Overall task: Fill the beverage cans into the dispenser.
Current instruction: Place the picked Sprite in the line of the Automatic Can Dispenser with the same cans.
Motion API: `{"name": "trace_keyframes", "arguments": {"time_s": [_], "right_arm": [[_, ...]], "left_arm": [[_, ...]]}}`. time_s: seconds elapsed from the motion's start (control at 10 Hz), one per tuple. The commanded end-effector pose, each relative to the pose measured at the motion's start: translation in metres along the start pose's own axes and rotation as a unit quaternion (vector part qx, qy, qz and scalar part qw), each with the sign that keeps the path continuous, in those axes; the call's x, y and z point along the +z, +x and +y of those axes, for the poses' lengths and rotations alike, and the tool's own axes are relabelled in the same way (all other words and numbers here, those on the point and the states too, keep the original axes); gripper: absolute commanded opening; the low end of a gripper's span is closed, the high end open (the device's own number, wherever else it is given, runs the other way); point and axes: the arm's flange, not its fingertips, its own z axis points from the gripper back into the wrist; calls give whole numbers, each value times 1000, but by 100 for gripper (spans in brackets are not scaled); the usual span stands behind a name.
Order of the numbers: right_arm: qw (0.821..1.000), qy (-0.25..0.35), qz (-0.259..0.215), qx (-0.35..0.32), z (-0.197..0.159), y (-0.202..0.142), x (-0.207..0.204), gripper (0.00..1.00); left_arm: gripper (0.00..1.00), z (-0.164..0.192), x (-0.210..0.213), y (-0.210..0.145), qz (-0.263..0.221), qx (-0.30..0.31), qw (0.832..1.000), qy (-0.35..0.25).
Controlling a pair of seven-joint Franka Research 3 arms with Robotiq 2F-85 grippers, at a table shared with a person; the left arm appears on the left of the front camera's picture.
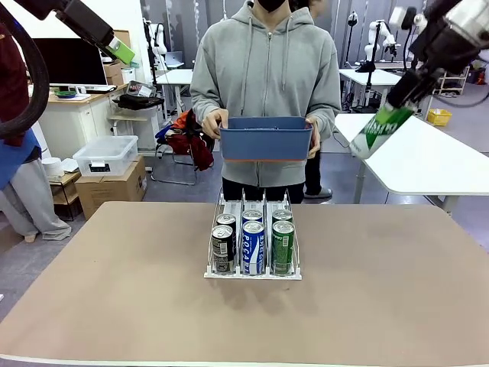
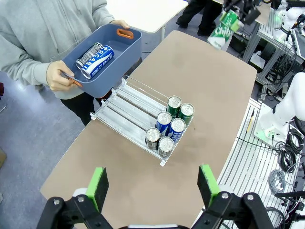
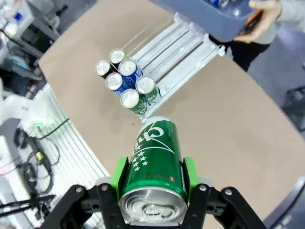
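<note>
Right tool (image 3: 153, 174) clenched on tilted green can (image 1: 378, 131), raised far right.
Left tool (image 2: 153, 185) released wide, raised high left over tabletop (image 1: 382, 290), aimed down toward dispenser (image 2: 125, 117).

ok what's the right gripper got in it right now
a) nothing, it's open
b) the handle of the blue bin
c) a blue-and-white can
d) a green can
d: in the right wrist view the right gripper is shut on a green can, gripping it from both sides.
</note>
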Motion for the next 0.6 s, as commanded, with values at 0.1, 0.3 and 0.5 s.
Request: {"name": "trace_keyframes", "arguments": {"time_s": [0.1,0.3,0.5], "right_arm": [[999,-13,-4,-52,38,-32,-54,58],[999,-19,6,-43,52,-37,-87,58],[999,22,40,2,54,-35,-111,58]], "left_arm": [[100,0,1,0,0,0,1000,0],[100,0,1,0,0,0,1000,0],[100,0,1,0,0,0,1000,0]]}}
